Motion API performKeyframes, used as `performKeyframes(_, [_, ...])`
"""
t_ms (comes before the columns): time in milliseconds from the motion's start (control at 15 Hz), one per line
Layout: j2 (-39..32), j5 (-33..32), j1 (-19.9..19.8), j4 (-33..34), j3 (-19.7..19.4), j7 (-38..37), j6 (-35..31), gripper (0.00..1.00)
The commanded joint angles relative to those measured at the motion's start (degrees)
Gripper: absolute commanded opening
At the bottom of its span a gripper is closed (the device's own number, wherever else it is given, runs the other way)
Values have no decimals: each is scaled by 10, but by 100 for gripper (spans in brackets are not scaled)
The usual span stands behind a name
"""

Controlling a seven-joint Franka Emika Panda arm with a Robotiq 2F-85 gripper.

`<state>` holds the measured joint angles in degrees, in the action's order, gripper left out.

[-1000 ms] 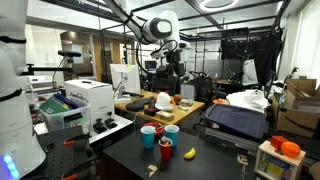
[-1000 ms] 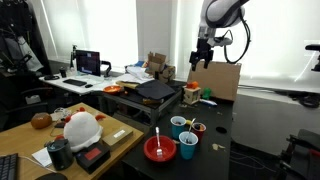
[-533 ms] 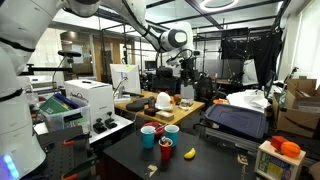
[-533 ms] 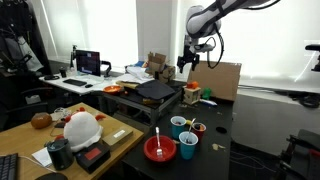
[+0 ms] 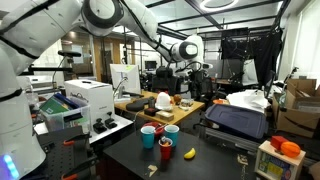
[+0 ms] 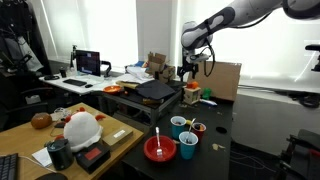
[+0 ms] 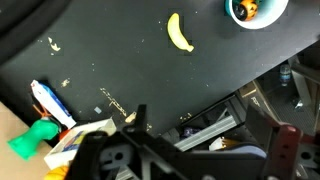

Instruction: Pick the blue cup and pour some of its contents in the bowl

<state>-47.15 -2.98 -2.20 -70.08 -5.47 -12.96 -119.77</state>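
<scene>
The blue cup (image 6: pixel 187 148) stands upright on the black table next to the red bowl (image 6: pixel 160 149), which has a stick in it. The same cluster of cups shows in an exterior view (image 5: pixel 165 140). My gripper (image 6: pixel 187 72) hangs high above the far end of the table, well away from the cups; it also shows in an exterior view (image 5: pixel 191 68). In the wrist view its fingers (image 7: pixel 210 135) are spread and hold nothing. That view looks down on the black table and does not show the blue cup clearly.
A blue cup (image 6: pixel 178 125) and a red cup (image 6: pixel 197 130) stand behind the bowl. A banana (image 7: pixel 180 32) lies on the black table near a blue cup holding orange bits (image 7: pixel 255 8). Cluttered desks, a printer (image 5: pixel 88 97) and boxes ring the table.
The arm has swung and lowered over the second. The gripper has moved down and sideways, towards the far part of the table. The cups and the bowl have not moved.
</scene>
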Motion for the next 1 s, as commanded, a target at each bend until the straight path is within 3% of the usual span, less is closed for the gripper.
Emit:
performKeyframes(0, [-42, 26, -16, 56, 11, 11, 40, 100])
performKeyframes(467, [-68, 68, -44, 58, 30, 55, 37, 100])
performKeyframes(933, [-25, 62, -32, -27, 26, 65, 5, 100])
